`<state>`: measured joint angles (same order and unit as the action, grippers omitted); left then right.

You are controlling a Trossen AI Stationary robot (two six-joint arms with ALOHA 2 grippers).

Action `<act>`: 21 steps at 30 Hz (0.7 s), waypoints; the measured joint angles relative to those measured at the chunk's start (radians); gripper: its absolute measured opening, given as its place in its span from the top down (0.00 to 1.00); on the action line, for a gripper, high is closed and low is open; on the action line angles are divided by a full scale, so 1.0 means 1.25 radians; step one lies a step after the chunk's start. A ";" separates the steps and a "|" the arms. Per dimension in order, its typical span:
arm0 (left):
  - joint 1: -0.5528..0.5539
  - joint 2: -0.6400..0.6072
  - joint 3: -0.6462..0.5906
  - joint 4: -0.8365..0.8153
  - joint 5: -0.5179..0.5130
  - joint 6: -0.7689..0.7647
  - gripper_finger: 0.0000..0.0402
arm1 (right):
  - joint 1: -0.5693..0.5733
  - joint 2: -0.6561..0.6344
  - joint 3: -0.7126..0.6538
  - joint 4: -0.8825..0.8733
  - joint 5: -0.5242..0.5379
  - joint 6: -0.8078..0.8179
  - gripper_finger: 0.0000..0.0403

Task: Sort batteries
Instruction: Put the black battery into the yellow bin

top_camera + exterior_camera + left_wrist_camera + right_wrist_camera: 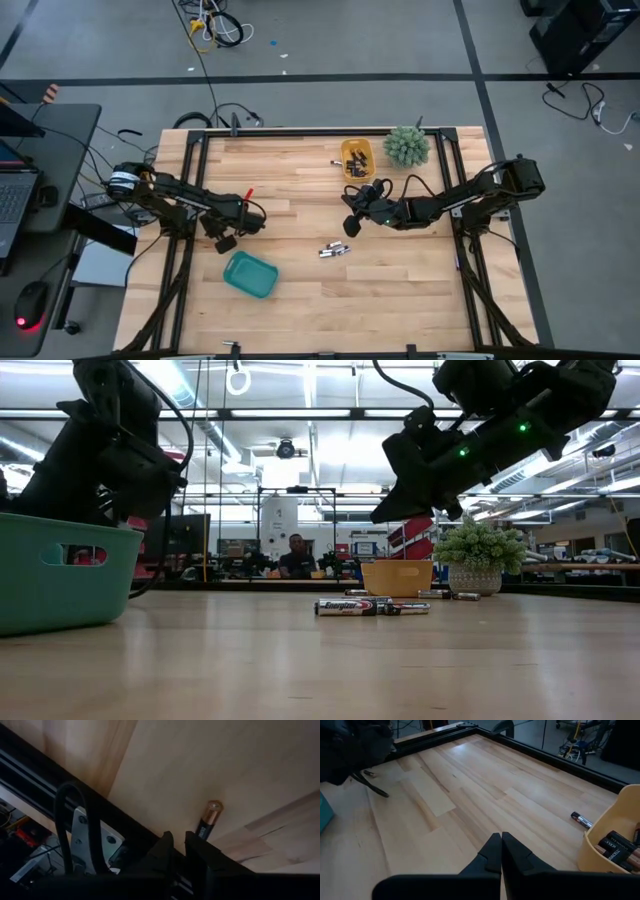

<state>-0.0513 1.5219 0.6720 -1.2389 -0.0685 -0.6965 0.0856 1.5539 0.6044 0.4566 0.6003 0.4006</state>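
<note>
High view first: the loose batteries lie as a small cluster on the bare wood just in front of and slightly inward from the right gripper, which hangs above the board between that cluster and the yellow bin. The left gripper sits well off to the other side, just beside the teal bin, so the right arm is clearly the nearer one to the cluster. From the low camera the cells lie flat, end to end, long axes running across the table, and the right gripper is raised well clear of them.

Right gripper fingers are pressed together with nothing between them. The left gripper's fingers show only a narrow gap, with one battery poking out just past the tips; whether it is pinched or just let go, I cannot tell.

That battery has a black body and a copper-coloured end. The cluster cells look dark with silvery labelling. More dark cells rest inside the yellow bin, and a stray one lies just outside its wall.
</note>
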 joint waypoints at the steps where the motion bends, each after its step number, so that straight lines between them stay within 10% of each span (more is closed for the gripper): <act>1: -0.001 0.000 0.000 0.001 0.000 -0.002 0.86 | 0.000 0.000 0.000 0.001 0.000 0.000 1.00; 21: -0.018 0.000 -0.019 0.065 0.047 -0.033 0.77 | -0.004 0.000 0.000 0.023 0.000 -0.009 1.00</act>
<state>-0.0742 1.5220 0.6487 -1.1576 -0.0096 -0.7372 0.0811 1.5539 0.6044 0.4857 0.6001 0.3893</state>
